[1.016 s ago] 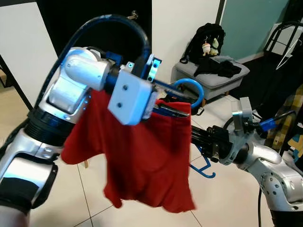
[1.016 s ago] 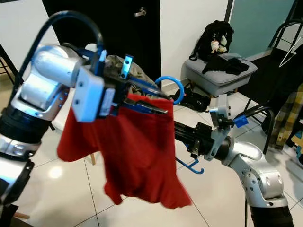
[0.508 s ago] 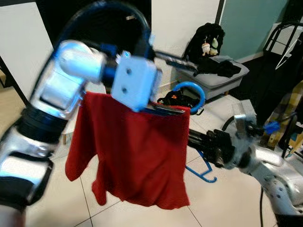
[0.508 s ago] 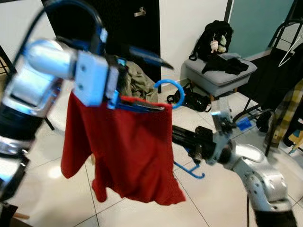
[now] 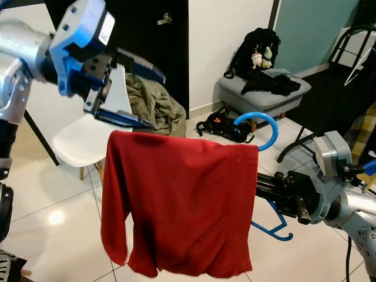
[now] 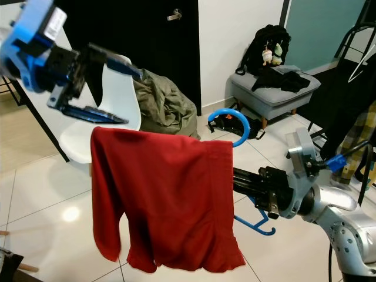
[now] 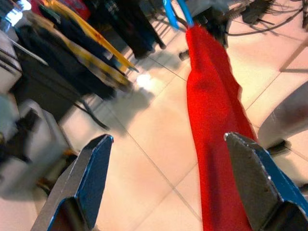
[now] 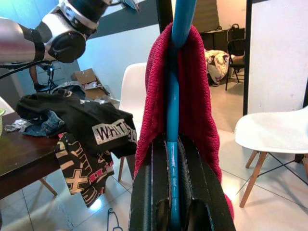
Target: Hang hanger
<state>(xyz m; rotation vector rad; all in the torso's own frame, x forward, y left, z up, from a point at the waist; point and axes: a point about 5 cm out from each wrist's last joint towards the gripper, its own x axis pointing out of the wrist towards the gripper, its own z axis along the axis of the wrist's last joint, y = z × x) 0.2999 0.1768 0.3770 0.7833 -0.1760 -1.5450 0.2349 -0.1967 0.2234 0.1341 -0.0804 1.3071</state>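
Observation:
A red garment (image 5: pixel 182 200) is draped over a blue hanger whose hook (image 5: pixel 259 127) curls up at its right end. My right gripper (image 5: pixel 265 187) reaches in from the right and is shut on the hanger's blue bar (image 8: pixel 172 159), as the right wrist view shows. My left gripper (image 5: pixel 157 101) hovers open just above the garment's upper left corner, touching nothing. In the left wrist view its two fingers (image 7: pixel 96 159) stand wide apart, with the red garment (image 7: pixel 211 115) beyond them.
A white chair (image 5: pixel 79 138) with an olive heap of clothes (image 5: pixel 150 103) stands behind the garment by a black door (image 5: pixel 158 35). A grey ottoman (image 5: pixel 261 97) carries a black backpack and dark clothes. A clothes rack with a plaid garment (image 5: pixel 361 141) stands at the right.
My left gripper has let go of the hanger's top, opened, and lifted up and to the left. The garment now hangs from the hanger held by the right gripper alone.

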